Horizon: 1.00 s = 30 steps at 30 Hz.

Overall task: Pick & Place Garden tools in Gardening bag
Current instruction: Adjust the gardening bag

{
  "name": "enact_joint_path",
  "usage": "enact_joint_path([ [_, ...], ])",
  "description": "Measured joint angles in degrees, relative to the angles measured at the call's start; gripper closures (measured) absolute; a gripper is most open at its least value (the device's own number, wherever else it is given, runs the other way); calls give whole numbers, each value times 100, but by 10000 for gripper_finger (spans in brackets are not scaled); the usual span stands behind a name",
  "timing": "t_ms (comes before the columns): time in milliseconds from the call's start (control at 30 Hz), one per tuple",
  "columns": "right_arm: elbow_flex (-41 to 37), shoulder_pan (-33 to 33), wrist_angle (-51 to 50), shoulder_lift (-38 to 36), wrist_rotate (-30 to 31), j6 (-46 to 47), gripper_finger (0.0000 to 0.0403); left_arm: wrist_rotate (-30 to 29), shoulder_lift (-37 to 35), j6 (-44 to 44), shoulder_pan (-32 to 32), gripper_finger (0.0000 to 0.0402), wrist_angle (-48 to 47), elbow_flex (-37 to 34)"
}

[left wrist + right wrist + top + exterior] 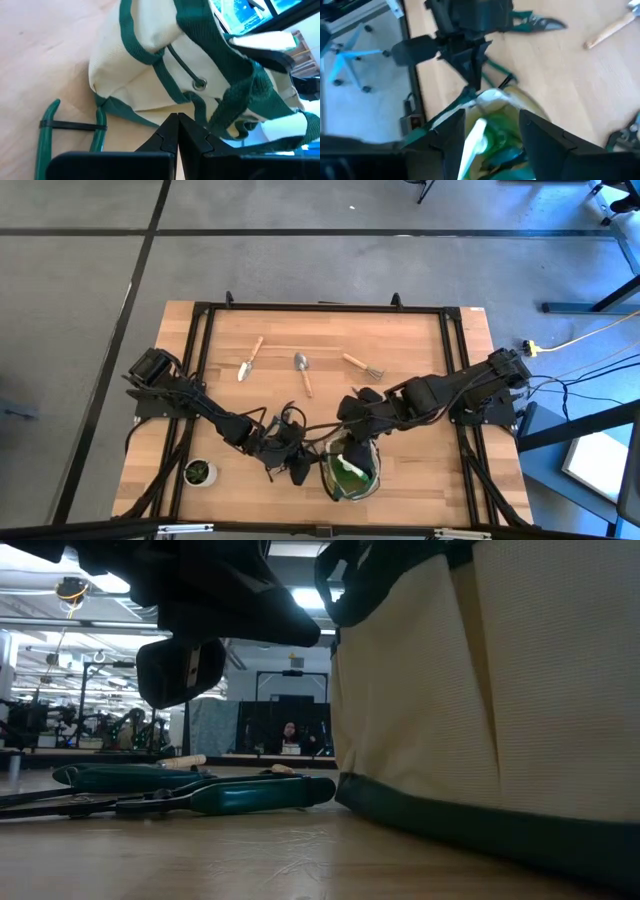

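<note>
I can read no brand, label or lettering on anything here. By my count, three wooden-handled tools lie in a row across the far half of the surface (pixel 420 480): a trowel (pixel 249 359) toward my left, a second trowel (pixel 303 371) in the middle and a fork (pixel 363 365) toward my right, each apart from the others. One pair of pruning shears (pixel 190 795) with green handles lies flat just beside the bag's left side. There is one gardening bag (pixel 350 468), cream with green trim, standing at the near edge, with a green spray bottle (pixel 485 135) inside it, its white trigger showing. One small potted plant (pixel 199 472) sits near the left corner. My left hand (pixel 177 132) reaches in from the left, fingers pressed together and holding nothing beside the bag. My right hand (pixel 492 132) is bent down over the bag's mouth, fingers spread apart above the bottle, gripping nothing.
</note>
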Motion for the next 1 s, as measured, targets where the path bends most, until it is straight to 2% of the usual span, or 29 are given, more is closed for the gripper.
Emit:
enact_joint_path([
  [200, 111, 174, -760, 0, -867, 532, 233, 35, 0, -53, -88, 399, 1, 0],
  [300, 111, 370, -1326, 8, -993, 772, 237, 35, 0, -81, -151, 400, 0, 0],
  [433, -45, 634, -2347, 26, -342, 1291, 238, 35, 0, -146, -213, 400, 0, 0],
  [567, -505, 825, -3021, 35, 595, 1623, 238, 35, 0, -165, -272, 401, 0, 0],
  [633, -758, 932, -2963, 29, 888, 1611, 238, 35, 0, -194, -288, 400, 0, 0],
  [700, -1076, 966, -2629, 31, 833, 1612, 238, 35, 0, -202, -309, 400, 21, 0],
  [900, -2221, 987, -606, 33, -94, 1590, 238, -22, 0, -256, -393, 400, 52, -4],
  [1000, -2537, 996, -147, 35, -278, 1766, 238, -140, 0, -321, -469, 400, 50, -4],
])
